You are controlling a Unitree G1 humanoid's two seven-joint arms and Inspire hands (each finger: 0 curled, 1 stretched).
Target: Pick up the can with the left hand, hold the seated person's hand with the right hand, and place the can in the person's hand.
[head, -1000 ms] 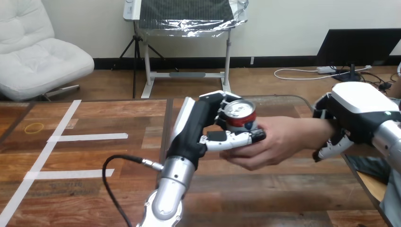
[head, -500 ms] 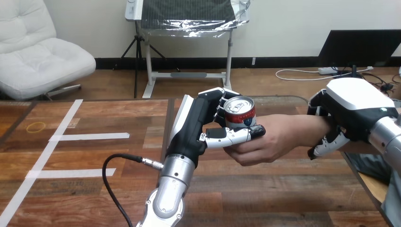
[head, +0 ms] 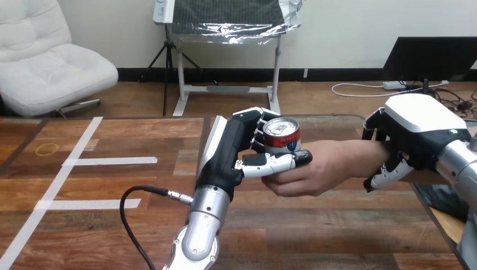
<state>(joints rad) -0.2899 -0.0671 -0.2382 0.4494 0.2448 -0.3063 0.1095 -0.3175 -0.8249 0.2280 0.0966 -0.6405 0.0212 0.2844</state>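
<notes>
So nearest the camera, the silver left forearm (head: 198,236) comes up from below the can (head: 282,135), with a black cable (head: 138,198) looping over the table (head: 337,236) down and to the left of the can. The left hand (head: 233,149) sits right against the can's left side. Its fingers are curled round the back of the can and its thumb (head: 273,162) is laid across the front, just under the can's label, so it's got a proper wrap on it.

The can is upright, top facing up, and held off the table. The person's hand (head: 315,169) is cupped right under and against the can's right side, touching it, so both hands are on the can.

Off to the right of the can, the right hand (head: 413,132) is draped over the person's wrist (head: 368,154), with its fingers (head: 385,175) hooked down round the far side, gripping it.

Well left of the can there are white tape strips (head: 109,161) on the wood. Farther left again is a small yellow ring (head: 46,149) lying flat.
</notes>
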